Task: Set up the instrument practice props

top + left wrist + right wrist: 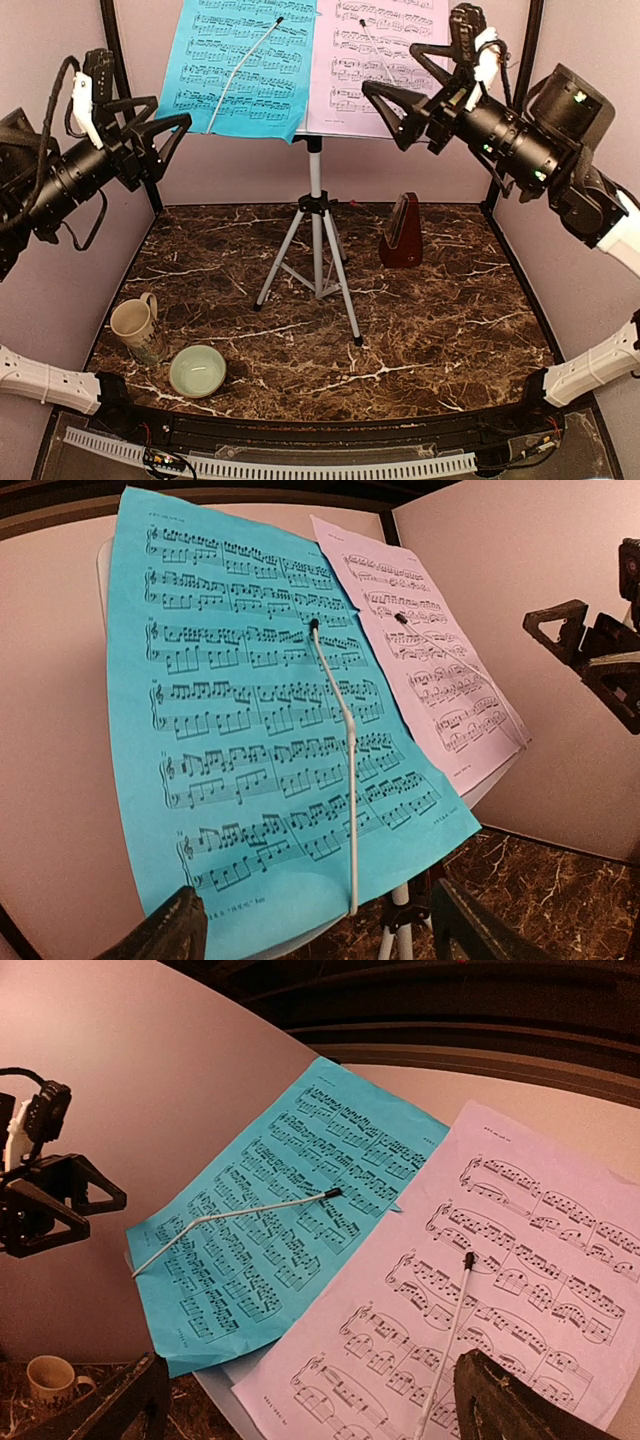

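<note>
The silver tripod music stand (316,250) stands at the middle back of the table. A blue page (240,65) and a pink page (375,65) lie side by side on its desk, each under a white wire arm. The dark-red pyramid metronome (402,232) stands upright to the right of the tripod. My left gripper (172,140) is open and empty, in the air left of the blue page (260,700). My right gripper (385,115) is open and empty, in the air by the pink page's (480,1290) right edge. Neither gripper touches the pages.
A beige mug (135,328) and a pale green bowl (197,370) sit at the front left of the dark marble table (440,330). Pinkish walls close in the back and both sides. The tripod legs spread over the table's middle.
</note>
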Robot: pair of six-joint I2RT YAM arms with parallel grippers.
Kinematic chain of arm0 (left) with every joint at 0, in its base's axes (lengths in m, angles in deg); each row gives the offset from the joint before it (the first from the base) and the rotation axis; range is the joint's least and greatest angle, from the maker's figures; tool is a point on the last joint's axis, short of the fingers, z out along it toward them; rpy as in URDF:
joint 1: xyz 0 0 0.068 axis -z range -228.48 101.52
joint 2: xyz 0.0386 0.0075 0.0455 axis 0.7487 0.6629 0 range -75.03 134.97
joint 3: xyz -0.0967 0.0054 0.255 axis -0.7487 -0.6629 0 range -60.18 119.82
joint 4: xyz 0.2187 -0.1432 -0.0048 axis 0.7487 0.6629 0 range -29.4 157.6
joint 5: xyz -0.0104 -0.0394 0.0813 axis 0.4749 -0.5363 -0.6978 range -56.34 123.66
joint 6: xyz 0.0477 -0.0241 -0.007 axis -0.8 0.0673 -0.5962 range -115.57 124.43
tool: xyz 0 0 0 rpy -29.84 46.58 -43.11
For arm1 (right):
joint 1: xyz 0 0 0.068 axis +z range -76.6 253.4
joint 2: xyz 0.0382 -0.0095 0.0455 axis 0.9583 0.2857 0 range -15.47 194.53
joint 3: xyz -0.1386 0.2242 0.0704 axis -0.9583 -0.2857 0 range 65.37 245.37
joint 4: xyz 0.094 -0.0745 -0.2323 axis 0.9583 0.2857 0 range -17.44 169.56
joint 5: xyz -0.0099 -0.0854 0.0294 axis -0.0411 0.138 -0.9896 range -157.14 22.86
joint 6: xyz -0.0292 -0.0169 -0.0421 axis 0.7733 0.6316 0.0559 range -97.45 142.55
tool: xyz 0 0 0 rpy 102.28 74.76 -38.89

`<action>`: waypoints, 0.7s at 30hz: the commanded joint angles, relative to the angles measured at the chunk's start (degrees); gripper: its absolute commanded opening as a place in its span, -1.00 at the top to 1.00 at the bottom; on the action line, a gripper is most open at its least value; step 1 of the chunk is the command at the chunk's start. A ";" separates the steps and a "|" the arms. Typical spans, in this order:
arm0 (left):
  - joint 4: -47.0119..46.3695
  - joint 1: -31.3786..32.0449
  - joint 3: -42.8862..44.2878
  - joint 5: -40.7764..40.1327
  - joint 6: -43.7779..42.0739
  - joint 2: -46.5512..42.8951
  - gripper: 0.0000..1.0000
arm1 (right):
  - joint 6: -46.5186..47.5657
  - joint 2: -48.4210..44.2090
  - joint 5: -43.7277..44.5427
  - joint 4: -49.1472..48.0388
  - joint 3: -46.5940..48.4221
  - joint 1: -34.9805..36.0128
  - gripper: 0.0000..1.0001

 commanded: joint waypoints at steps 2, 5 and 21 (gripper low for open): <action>-2.00 0.04 -10.59 -3.42 7.86 -6.55 -0.58 | -3.98 -7.31 -5.56 1.51 -8.89 1.51 -1.00; -2.35 0.04 -14.78 -4.72 10.48 -9.08 -0.58 | -8.73 -11.98 -6.79 1.65 -15.27 2.03 -1.00; 0.78 -6.21 -25.92 -0.67 23.72 -7.88 -0.72 | -36.09 -23.40 12.68 -4.48 -49.15 1.70 -1.00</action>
